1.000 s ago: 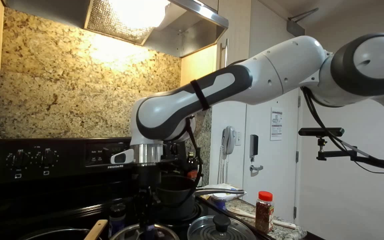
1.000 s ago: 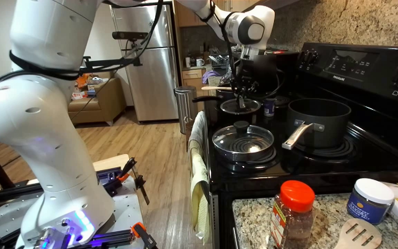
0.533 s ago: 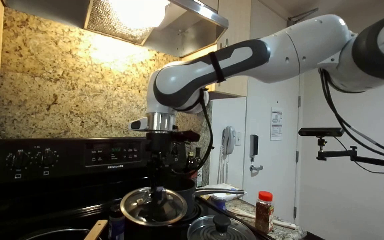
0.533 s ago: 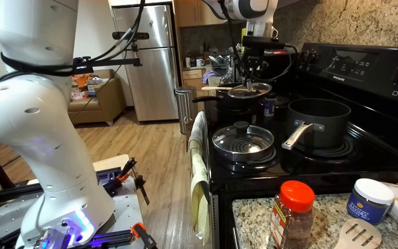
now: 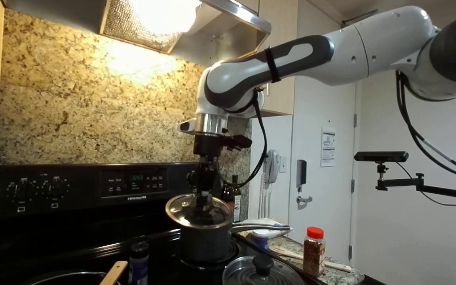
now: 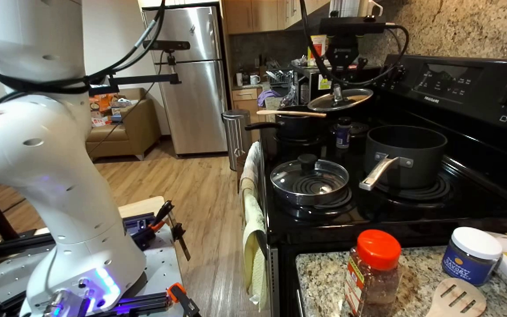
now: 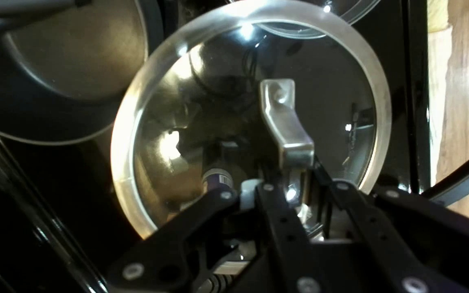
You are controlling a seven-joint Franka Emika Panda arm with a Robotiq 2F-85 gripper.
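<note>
In an exterior view, a wooden stick [image 6: 291, 113] lies across a black pan [image 6: 299, 127] at the far left of the stove [image 6: 385, 215]. A covered pan [image 6: 310, 180] sits nearer. Next, the gripper [image 7: 293, 171] pinches the handle [image 7: 286, 124] of a glass lid [image 6: 349, 99], tilted in the air over the stove. Then come a red-topped jar [image 6: 374, 268] on the near counter [image 6: 324, 273] and a big pot [image 6: 420, 154] farther back.
</note>
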